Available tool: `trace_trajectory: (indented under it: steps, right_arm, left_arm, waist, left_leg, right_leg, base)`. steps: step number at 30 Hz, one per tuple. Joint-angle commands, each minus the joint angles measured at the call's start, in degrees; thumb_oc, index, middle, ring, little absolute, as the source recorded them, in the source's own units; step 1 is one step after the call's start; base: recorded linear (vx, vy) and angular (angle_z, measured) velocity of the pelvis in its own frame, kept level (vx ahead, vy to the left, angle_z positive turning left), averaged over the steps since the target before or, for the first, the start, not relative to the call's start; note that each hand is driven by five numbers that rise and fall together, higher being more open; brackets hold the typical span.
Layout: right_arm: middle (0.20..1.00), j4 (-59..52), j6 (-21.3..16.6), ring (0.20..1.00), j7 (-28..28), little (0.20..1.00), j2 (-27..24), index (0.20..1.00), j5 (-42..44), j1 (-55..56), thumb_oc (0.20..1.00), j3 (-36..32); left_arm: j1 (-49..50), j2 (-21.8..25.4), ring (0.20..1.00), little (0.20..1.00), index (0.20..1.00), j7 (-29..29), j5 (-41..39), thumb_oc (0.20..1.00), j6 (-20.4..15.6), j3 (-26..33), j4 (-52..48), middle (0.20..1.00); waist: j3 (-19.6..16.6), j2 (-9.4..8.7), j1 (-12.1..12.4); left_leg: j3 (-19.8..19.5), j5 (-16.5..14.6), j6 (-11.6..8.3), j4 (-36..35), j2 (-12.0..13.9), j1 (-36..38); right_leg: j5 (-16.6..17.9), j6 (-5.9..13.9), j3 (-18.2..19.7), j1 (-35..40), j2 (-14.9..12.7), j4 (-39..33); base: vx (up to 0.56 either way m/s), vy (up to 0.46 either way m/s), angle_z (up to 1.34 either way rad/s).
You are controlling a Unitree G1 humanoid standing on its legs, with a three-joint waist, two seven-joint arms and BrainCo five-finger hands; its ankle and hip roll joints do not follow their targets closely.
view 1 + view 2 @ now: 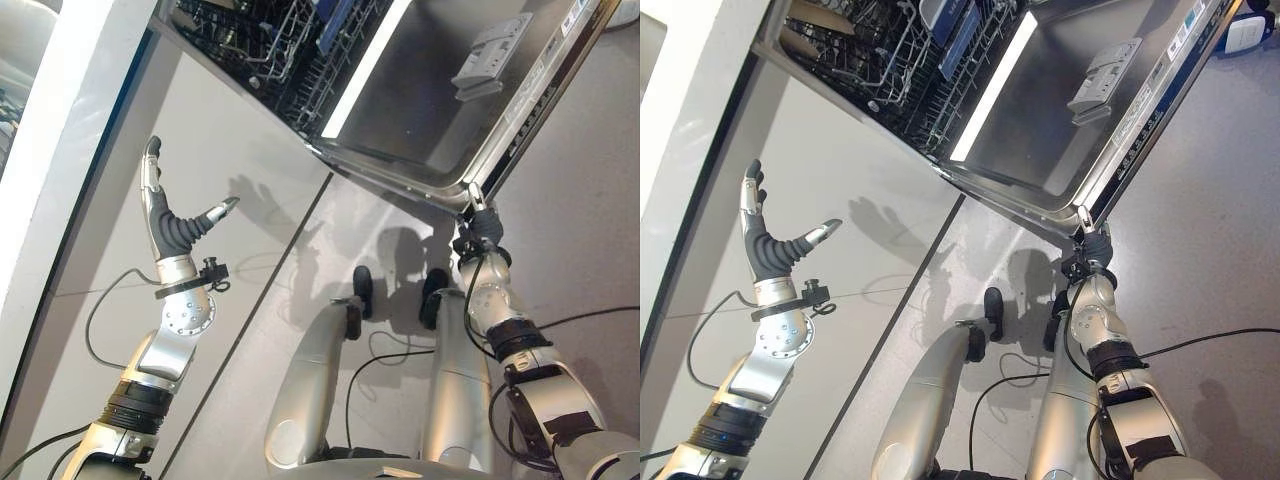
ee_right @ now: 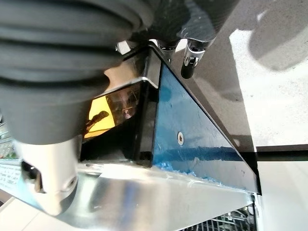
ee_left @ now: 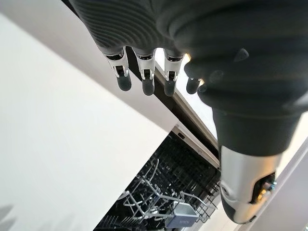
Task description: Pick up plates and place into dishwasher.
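Right hand (image 1: 478, 215) at open dishwasher door (image 1: 440, 90) corner, left hand (image 1: 165, 215) spread.

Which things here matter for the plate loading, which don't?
Job: dishwasher door, rack, right hand at the door's corner, left hand open, raised.
Not: cabinet panel, floor. No plates in view.

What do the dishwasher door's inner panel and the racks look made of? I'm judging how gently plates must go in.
The door's inner panel looks like brushed stainless steel: grey and reflective. The racks appear to be coated wire, thin pale and dark rods; the coating type is unclear.
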Motion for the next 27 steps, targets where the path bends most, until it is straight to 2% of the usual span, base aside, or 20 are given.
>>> trace_trajectory:
  steps: [1,3,6,9,13,20,21,27]
  right_arm:
    - [1.0,0.45,6.14,1.0,4.89,1.0,1.37,1.0,2.08,-11.67,1.0,6.94]
    - [1.0,-0.35,6.14,1.0,7.17,1.0,1.72,1.0,2.46,-13.07,1.0,8.26]
    - [1.0,-5.07,3.65,1.0,10.9,1.0,2.82,1.0,2.7,-13.83,1.0,10.93]
    - [1.0,-12.72,0.72,1.0,16.43,1.0,4.05,1.0,1.71,-13.06,1.0,13.97]
    - [1.0,-21.64,-2.3,1.0,18.66,1.0,5.11,1.0,-2.22,-11.91,1.0,15.77]
    - [1.0,-28.24,-1.43,1.0,20.4,1.0,6.21,1.0,-6.08,-11.23,1.0,15.89]
    - [1.0,-28.94,-1.07,1.0,20.95,1.0,6.31,1.0,-6.95,-11.4,1.0,15.77]
    - [1.0,-28.6,-1.46,1.0,20.93,1.0,7.31,1.0,-8.2,-11.39,1.0,15.08]
  left_arm:
    - [-3.6,2.61,1.0,1.0,1.0,-0.04,1.34,1.0,-2.85,0.91,-5.01,1.0]
    - [-3.83,3.12,1.0,1.0,1.0,-0.22,1.12,1.0,-3.02,0.85,-5.15,1.0]
    - [-3.65,3.74,1.0,1.0,1.0,-0.18,1.3,1.0,-3.61,1.05,-5.19,1.0]
    - [-3.24,4.6,1.0,1.0,1.0,-0.14,1.57,1.0,-4.7,1.8,-5.12,1.0]
    - [-2.73,5.79,1.0,1.0,1.0,-0.62,1.02,1.0,-5.76,3.15,-5.09,1.0]
    - [-1.68,7.22,1.0,1.0,1.0,-1.52,-1.34,1.0,-6.54,5.17,-4.68,1.0]
    - [-1.59,7.67,1.0,1.0,1.0,-1.54,-1.98,1.0,-6.86,5.98,-4.62,1.0]
    - [-0.59,9.49,1.0,1.0,1.0,-3.05,-4.36,1.0,-7.18,8.41,-4.38,1.0]
  waist:
    - [2.64,5.26,3.79]
    - [2.64,5.27,4.54]
    - [2.64,4.85,5.51]
    - [2.64,3.88,6.27]
    - [2.64,2.32,6.76]
    - [2.64,0.44,7.36]
    - [2.64,0.05,7.64]
    - [2.64,-1.99,9.56]
  left_leg:
    - [2.7,-3.56,3.54,4.15,-4.15,-2.73]
    - [2.15,-3.48,3.62,4.1,-4.41,-3.14]
    - [1.39,-3.33,3.7,4.06,-4.62,-3.79]
    - [0.69,-3.04,3.74,3.59,-4.58,-3.92]
    - [-0.44,-2.82,3.77,2.86,-4.84,-2.75]
    - [-2.27,-2.15,3.16,-0.29,-5.17,3.01]
    - [-2.45,-0.06,3.16,-1.88,-5.15,3.54]
    - [-5.09,1.05,2.49,-6.1,-5.47,11.14]
  right_leg:
    - [3.72,5.04,4.0,-2.67,0.57,-3.61]
    - [3.62,5.04,3.57,-2.93,0.29,-3.39]
    - [3.62,5.21,2.79,-3.21,0.05,-3.26]
    - [3.89,5.61,1.81,-2.84,-0.04,-3.76]
    - [4.63,6.1,0.64,-1.07,0.29,-5.09]
    - [5.2,6.29,-0.89,5.49,0.87,-8.41]
    - [7.12,5.79,-2.0,6.67,0.77,-10.4]
    - [7.52,6.19,-4.79,17.17,0.04,-15.63]
  base:
    - [-0.02,-0.09,0.02]
    - [-0.01,-0.076,0.06]
    - [-0.01,-0.092,0.05]
    - [-0.01,-0.085,-0.13]
    - [0.0,-0.057,-0.08]
    - [0.0,0.004,0.05]
    - [-0.05,0.034,0.14]
    - [0.04,0.0,0.1]
